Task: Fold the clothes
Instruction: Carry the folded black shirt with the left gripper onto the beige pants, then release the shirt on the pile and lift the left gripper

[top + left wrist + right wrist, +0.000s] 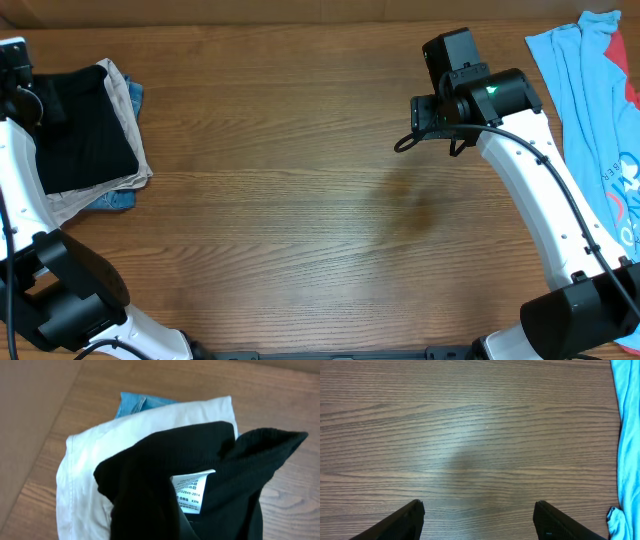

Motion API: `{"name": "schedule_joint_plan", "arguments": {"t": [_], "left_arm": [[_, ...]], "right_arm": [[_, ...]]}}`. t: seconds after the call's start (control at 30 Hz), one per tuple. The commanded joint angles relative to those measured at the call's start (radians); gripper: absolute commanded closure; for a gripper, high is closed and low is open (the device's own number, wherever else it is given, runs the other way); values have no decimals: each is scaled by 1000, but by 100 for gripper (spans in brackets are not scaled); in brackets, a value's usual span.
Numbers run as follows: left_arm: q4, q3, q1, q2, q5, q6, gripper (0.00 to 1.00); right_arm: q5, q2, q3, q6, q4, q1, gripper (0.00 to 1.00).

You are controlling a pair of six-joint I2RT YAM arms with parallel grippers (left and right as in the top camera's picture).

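Observation:
The black shirt [80, 130] lies folded on top of a pile at the far left; its white label [192, 491] shows close up in the left wrist view. Beige trousers [90, 460] lie under it. My left gripper [18, 92] is at the shirt's left edge; black fabric [165, 475] bunches up toward it and hides the jaws, which seem shut on it. A light-blue tee [585, 110] lies spread at the far right. My right gripper [479, 506] is open and empty over bare wood, left of the tee [627, 435].
A blue denim piece [132, 404] sticks out from the bottom of the left pile and also shows in the overhead view [115, 200]. The wooden table [300, 200] lies between the pile and the tee. The right arm [540, 200] reaches in from the front right.

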Motion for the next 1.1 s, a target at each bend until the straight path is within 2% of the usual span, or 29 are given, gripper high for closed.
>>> {"name": "schedule_joint_plan", "arguments": {"t": [0.0, 0.17, 0.4, 0.73, 0.8, 0.83, 0.87, 0.97, 1.07], "left_arm": [[36, 9, 2, -1, 29, 26, 96], [63, 9, 2, -1, 6, 26, 96], [73, 9, 4, 26, -113, 26, 96], [96, 9, 27, 88, -113, 26, 94], [95, 9, 34, 101, -114, 26, 76], [95, 9, 44, 110, -113, 1, 5], [90, 9, 50, 111, -113, -26, 0], [73, 10, 66, 107, -92, -136, 0], [41, 12, 70, 84, -15, -159, 0]], "right_arm": [[-5, -1, 3, 7, 2, -7, 26], [-5, -1, 3, 7, 5, -7, 26], [-28, -1, 3, 7, 6, -7, 26], [-27, -1, 3, 7, 6, -7, 26], [-28, -1, 3, 7, 6, -7, 27], [-27, -1, 3, 7, 6, -7, 26], [-27, -1, 3, 7, 6, -7, 26], [-27, -1, 3, 7, 6, -7, 26], [-27, -1, 3, 7, 6, -7, 27]]}}
